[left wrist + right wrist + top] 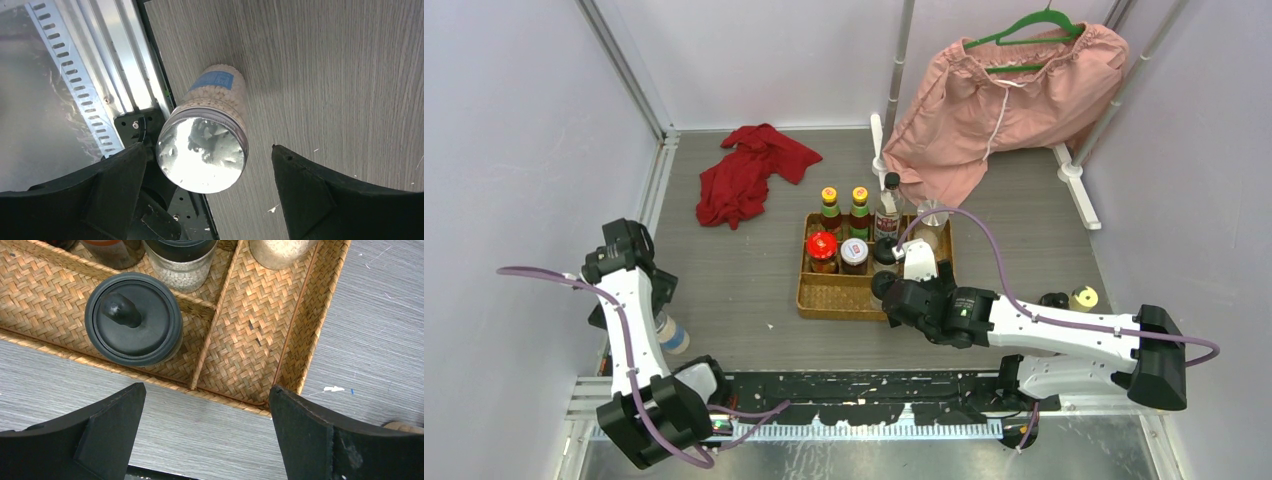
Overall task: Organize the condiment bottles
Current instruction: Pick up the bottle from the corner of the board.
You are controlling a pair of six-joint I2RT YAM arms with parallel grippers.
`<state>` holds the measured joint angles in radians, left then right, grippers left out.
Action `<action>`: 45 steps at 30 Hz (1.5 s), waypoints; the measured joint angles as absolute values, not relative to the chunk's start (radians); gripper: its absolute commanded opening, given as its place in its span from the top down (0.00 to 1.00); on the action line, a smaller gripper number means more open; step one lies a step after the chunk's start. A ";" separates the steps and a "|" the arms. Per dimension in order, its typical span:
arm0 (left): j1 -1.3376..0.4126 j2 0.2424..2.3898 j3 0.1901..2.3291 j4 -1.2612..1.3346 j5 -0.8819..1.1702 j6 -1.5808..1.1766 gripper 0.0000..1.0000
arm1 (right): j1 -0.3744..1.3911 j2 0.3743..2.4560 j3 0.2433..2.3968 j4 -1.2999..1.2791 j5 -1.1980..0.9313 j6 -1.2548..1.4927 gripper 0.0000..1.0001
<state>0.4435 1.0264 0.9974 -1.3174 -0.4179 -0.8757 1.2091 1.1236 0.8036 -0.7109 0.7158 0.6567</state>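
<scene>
On the left, the left fingers (pixel 115 190) are wide apart, one on each side of a silver-lidded jar (pixel 202 150). The jar sits on the table (pixel 325 75) near its edge, and the fingers do not squeeze it. In the middle, the wicker tray (pixel 819 302) holds two yellow-capped sauces (pixel 829 210), a tall clear bottle (pixel 888 208), a red-lidded jar (pixel 822 250) and a black-lidded jar (pixel 132 317). The right fingers (pixel 310 435) are wide apart too. They hold nothing and hang above the tray's near right corner. Far right, a yellow-lidded jar (pixel 1083 298) stands on the table.
</scene>
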 measured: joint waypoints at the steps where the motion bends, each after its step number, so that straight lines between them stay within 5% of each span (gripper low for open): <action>1: 0.447 1.027 0.998 -1.314 -0.417 -0.871 0.05 | 1.209 1.124 0.803 -0.710 0.716 0.657 0.00; 22: 0.479 1.030 0.995 -1.290 -0.375 -0.828 0.36 | 1.209 1.124 0.791 -0.704 0.711 0.657 0.00; 45: 0.468 1.032 1.000 -1.226 -0.239 -0.733 0.50 | 1.209 1.124 0.788 -0.704 0.709 0.657 0.00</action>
